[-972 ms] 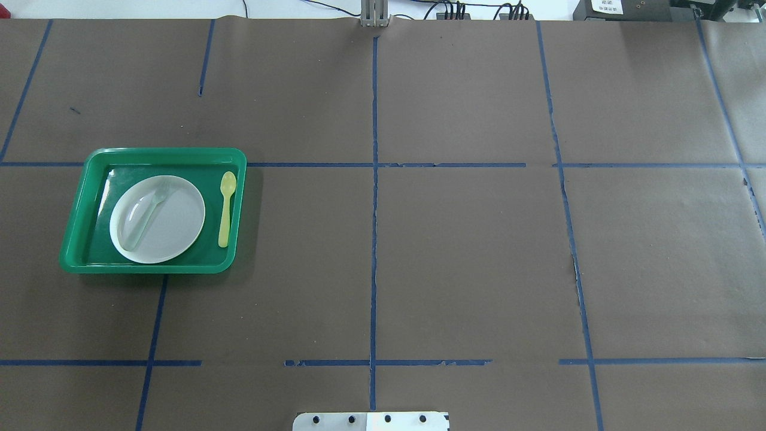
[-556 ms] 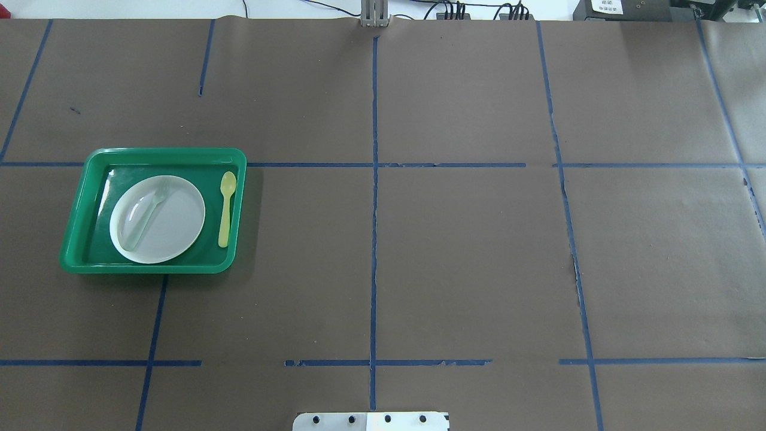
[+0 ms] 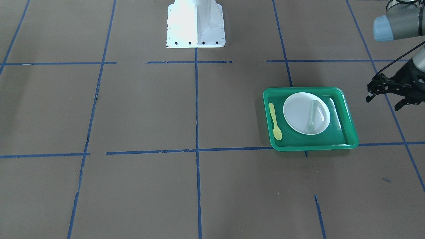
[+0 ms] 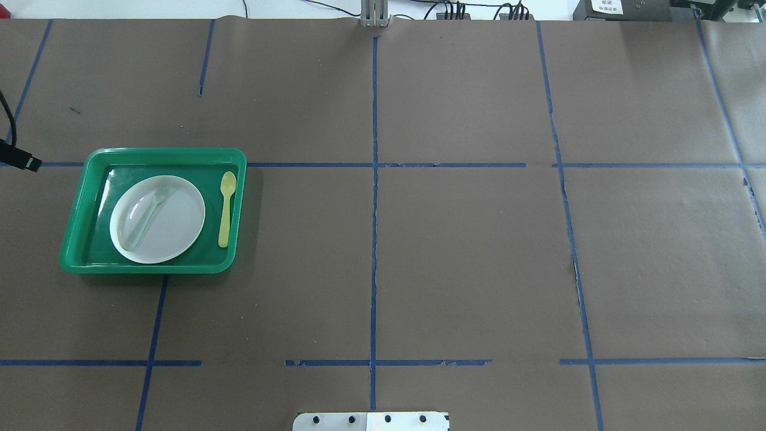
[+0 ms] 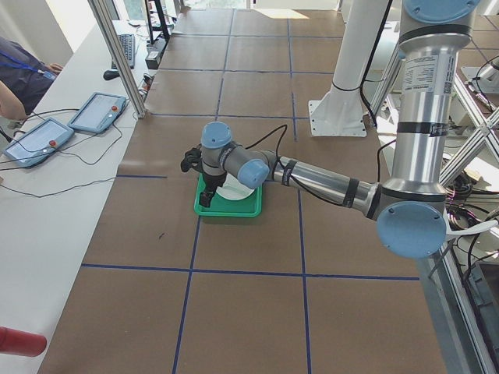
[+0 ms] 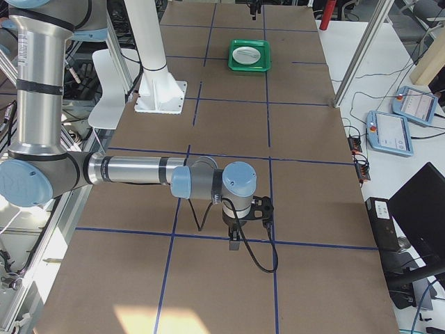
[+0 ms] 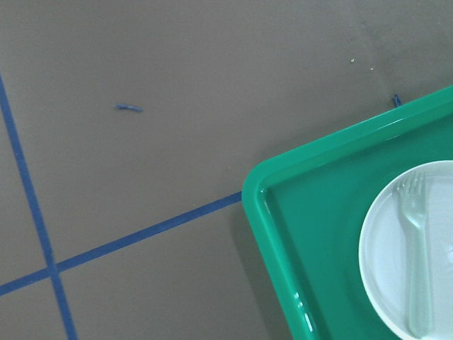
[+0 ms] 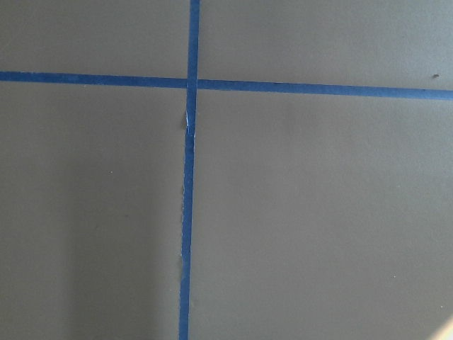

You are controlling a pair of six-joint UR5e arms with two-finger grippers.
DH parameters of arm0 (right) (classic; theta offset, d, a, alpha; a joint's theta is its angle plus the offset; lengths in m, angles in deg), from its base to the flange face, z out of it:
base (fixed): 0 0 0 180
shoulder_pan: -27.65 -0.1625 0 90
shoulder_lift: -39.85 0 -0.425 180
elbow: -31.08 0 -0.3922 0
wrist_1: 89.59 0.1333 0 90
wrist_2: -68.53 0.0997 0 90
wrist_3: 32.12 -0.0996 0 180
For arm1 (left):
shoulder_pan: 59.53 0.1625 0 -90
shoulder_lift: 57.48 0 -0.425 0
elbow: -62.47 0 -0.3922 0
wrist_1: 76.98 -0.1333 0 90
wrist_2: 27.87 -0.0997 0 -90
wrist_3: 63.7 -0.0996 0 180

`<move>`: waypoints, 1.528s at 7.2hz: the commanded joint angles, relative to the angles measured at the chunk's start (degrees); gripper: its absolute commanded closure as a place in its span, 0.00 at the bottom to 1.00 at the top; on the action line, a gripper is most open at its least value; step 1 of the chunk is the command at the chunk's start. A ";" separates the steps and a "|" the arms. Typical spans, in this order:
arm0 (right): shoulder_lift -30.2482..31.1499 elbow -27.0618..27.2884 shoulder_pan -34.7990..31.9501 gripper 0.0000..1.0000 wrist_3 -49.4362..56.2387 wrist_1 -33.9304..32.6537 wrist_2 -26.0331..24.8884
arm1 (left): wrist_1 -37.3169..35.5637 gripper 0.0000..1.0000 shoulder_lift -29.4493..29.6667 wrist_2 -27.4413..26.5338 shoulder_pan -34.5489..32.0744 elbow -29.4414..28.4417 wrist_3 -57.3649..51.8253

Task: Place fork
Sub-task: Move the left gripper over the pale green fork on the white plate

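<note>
The pale translucent fork [image 4: 146,214] lies aslant on the white plate [image 4: 176,230] inside the green tray [image 4: 155,154] on the table's left half. It also shows in the front view [image 3: 311,116] and in the left wrist view [image 7: 419,262]. My left gripper [image 3: 382,103] hangs open and empty above the table, just outside the tray's left side. One of its fingertips [image 4: 29,161] shows at the overhead view's left edge. My right gripper [image 6: 235,243] shows only in the right side view, far from the tray, over a tape crossing. It is open.
A yellow spoon [image 4: 225,209] lies in the tray to the right of the plate. The robot's white base [image 3: 196,23] stands at the table's near middle edge. Blue tape lines grid the brown table cover.
A tip of my left gripper has come into the overhead view at the left edge, beside the tray. The fork, plate and spoon have not moved.
</note>
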 commanded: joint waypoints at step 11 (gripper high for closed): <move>0.00 0.00 0.00 0.00 0.00 0.00 0.00 | 11.48 0.10 2.14 -10.10 19.58 -5.19 17.29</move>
